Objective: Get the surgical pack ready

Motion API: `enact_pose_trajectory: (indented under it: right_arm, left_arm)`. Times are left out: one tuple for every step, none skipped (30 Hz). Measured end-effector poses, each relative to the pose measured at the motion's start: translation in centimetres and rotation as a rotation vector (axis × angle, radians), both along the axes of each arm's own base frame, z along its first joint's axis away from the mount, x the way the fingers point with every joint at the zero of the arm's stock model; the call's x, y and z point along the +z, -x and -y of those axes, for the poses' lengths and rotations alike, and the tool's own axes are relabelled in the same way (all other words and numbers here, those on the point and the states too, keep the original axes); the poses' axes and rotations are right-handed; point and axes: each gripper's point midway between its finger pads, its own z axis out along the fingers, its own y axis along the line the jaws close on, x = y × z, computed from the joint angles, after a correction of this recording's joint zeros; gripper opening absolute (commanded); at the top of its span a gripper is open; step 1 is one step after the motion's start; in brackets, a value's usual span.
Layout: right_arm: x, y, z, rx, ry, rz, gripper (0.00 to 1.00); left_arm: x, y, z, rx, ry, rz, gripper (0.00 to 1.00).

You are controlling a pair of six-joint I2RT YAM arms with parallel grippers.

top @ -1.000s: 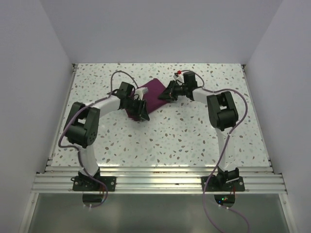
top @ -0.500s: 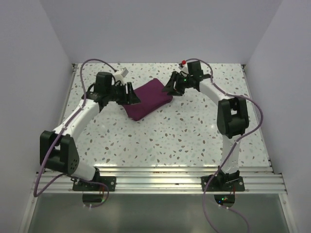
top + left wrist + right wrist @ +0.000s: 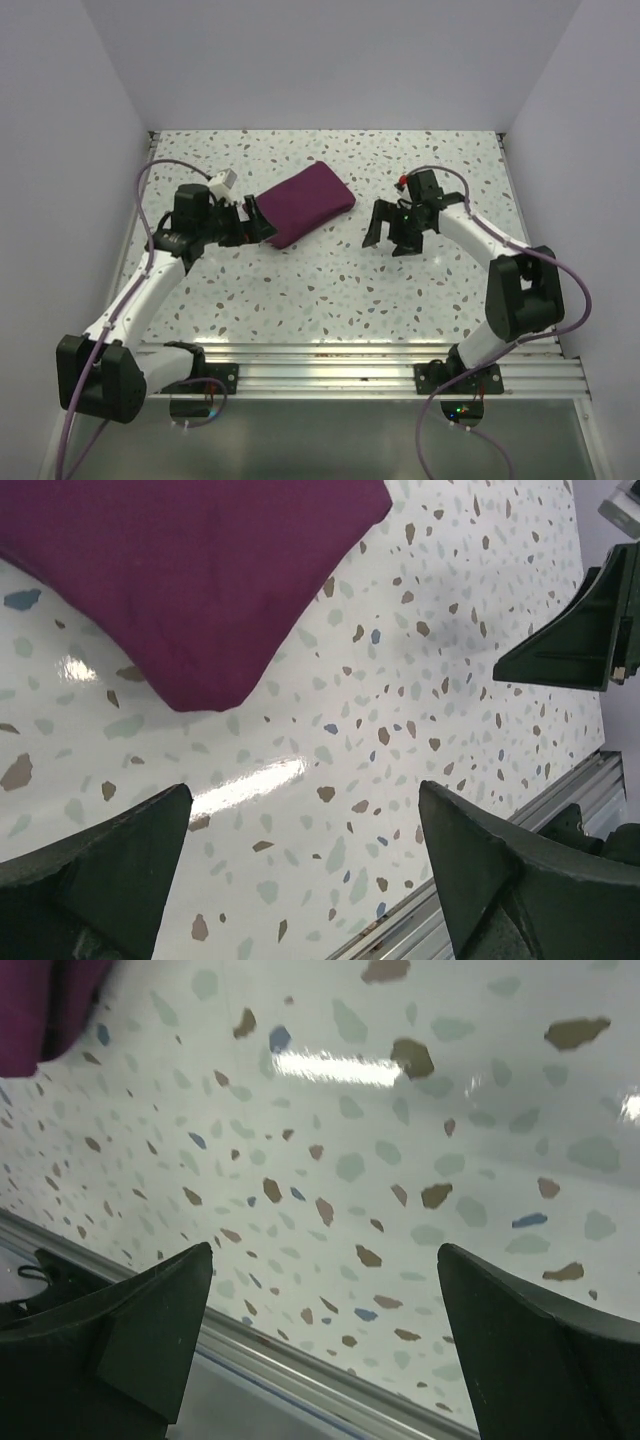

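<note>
The surgical pack (image 3: pixel 305 203) is a folded dark magenta cloth bundle lying flat on the speckled table, toward the back centre. My left gripper (image 3: pixel 255 224) hovers just off its near-left corner, open and empty. In the left wrist view the pack (image 3: pixel 200 580) fills the upper left, beyond my left gripper (image 3: pixel 305 795). My right gripper (image 3: pixel 385 238) stands open and empty to the right of the pack, well apart from it. The right wrist view shows my right gripper (image 3: pixel 325 1255) over bare table, with a corner of the pack (image 3: pixel 45 1005) at the top left.
White walls close in the table at the back and both sides. An aluminium rail (image 3: pixel 320 370) runs along the near edge and shows in the right wrist view as the rail (image 3: pixel 300 1370). The right gripper's fingers (image 3: pixel 570 630) appear at the right of the left wrist view.
Both grippers have opened wide and drawn back from the pack, the left one upward and slightly leftward, the right one rightward and toward the near side. The pack stays where it lay.
</note>
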Motion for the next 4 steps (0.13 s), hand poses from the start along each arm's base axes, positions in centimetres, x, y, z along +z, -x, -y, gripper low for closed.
enact_pose_trajectory:
  right_arm:
    - [-0.4,0.8,0.2,0.002,0.004,-0.017,0.99]
    - [-0.9,1.6,0.4,0.006,0.003,-0.027,0.99]
    - [-1.3,2.4,0.6,0.006,0.005,-0.042,0.99]
    - [-1.6,3.1,0.7,0.008,0.002,-0.051,0.99]
  left_arm:
    - [-0.4,0.4,-0.1,0.006,0.0,-0.011,1.0]
    - [-0.8,0.8,-0.2,0.012,0.0,-0.021,1.0]
    - [-1.1,1.2,-0.3,0.015,0.002,-0.028,0.99]
    - [-1.3,1.4,-0.3,0.019,0.006,-0.034,1.0]
